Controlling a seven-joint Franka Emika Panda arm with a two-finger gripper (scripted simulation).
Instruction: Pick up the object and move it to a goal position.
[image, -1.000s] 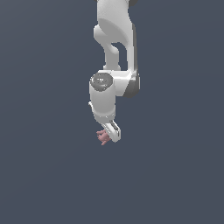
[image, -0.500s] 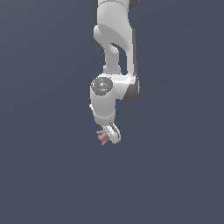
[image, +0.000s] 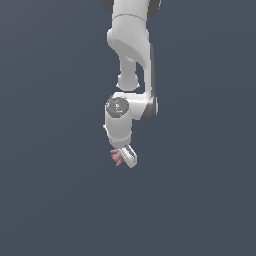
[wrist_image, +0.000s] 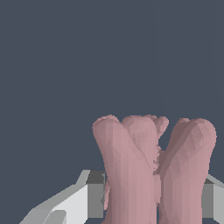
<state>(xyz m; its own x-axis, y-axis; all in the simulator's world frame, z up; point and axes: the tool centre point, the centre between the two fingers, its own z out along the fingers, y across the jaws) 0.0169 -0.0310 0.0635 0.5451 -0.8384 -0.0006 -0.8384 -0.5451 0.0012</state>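
- Exterior view: one white arm (image: 131, 60), hanging down from the top of the frame, wrist pointed downward.
- Exterior view: pincer (image: 125, 157) at the arm's lower end, clamped on the object (image: 117, 157), a small dusty-pink lump that shows on the side toward the exterior view's left.
- Exterior view: flat slate-grey ground all round; no tabletop edge or corner can be made out, so the object's place can only be given as in the pincer's grip. No goal marker shows.
- Wrist view: the object (wrist_image: 148, 170), close up, with stubby rounded prongs pointing away from the camera.
- Wrist view: grey-white fingers (wrist_image: 89, 194) of the pincer pressed against both flanks of the object.
- Step in hand, by judgement: the pick is under way and the carry has not begun.
- Next move, by judgement: calls for a steady lift with the grip held firm, since the lumpy shape gives the pads little flat surface.
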